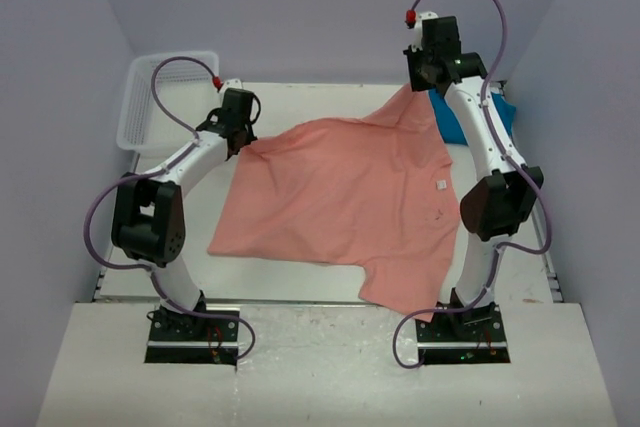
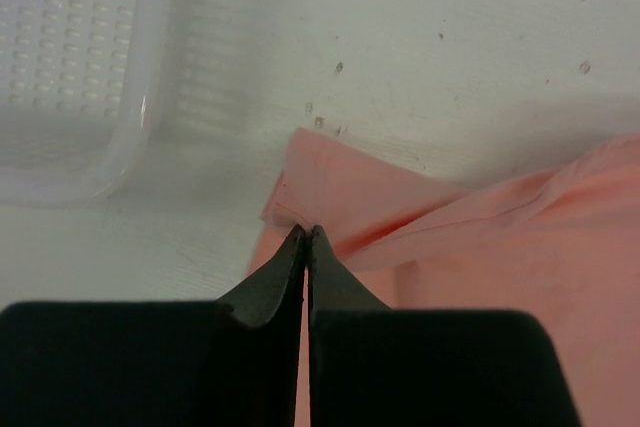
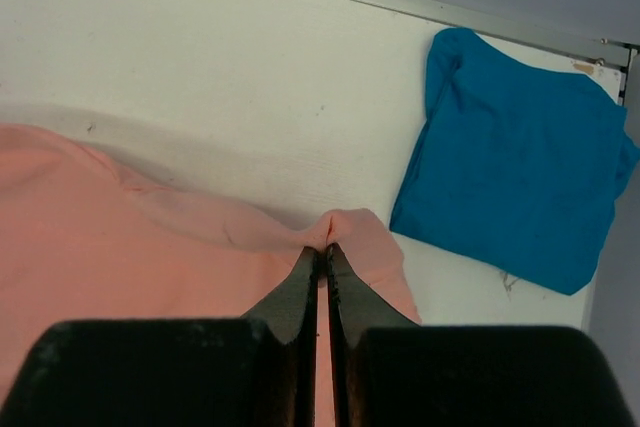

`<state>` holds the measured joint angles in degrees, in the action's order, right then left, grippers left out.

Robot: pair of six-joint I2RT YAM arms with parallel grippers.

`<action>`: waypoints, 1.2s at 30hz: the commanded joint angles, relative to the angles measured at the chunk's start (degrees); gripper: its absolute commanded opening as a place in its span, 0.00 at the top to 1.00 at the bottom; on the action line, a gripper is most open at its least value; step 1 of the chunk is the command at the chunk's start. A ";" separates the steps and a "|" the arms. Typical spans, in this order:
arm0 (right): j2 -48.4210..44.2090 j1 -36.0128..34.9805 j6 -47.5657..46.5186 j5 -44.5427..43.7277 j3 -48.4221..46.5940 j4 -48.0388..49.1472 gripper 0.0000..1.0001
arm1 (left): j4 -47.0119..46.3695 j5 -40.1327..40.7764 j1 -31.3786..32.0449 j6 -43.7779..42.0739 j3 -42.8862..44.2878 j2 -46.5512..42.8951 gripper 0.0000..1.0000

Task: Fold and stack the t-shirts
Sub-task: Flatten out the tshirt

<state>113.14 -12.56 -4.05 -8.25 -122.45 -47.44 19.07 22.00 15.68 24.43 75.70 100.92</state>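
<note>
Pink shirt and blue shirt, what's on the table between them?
Nothing. In the right wrist view, only a narrow strip of bare white table separates the pink shirt from the blue shirt.

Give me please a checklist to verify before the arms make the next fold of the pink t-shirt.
1. Left hand shut on the pink shirt at a corner: ok.
2. Right hand shut on its far edge: ok.
3. Pink shirt lying flat: not ok, the cloth rises toward the right hand.
4. Teal shirt apart from the pink one: ok.
5. Basket apart from the left hand: ok.
6. Only one cloth layer pinched in each hand: cannot tell.
</note>
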 commanded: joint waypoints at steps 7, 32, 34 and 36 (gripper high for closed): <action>5.51 1.39 0.62 3.07 -2.70 4.46 1.00 | -7.29 5.16 -0.48 -1.93 0.67 1.99 1.00; -3.02 4.12 3.35 -2.12 0.46 2.70 1.00 | -12.30 2.53 -8.30 -6.58 4.19 4.72 1.00; -3.10 4.56 3.35 -2.47 0.37 2.70 1.00 | -12.48 1.39 -8.30 -7.02 5.41 6.03 1.00; -3.10 5.08 3.61 -2.65 0.37 2.70 1.00 | -12.21 1.03 -8.30 -7.63 7.26 7.61 1.00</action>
<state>111.37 -8.73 -1.34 -8.71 -119.68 -45.56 10.57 23.97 8.10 18.94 79.18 107.02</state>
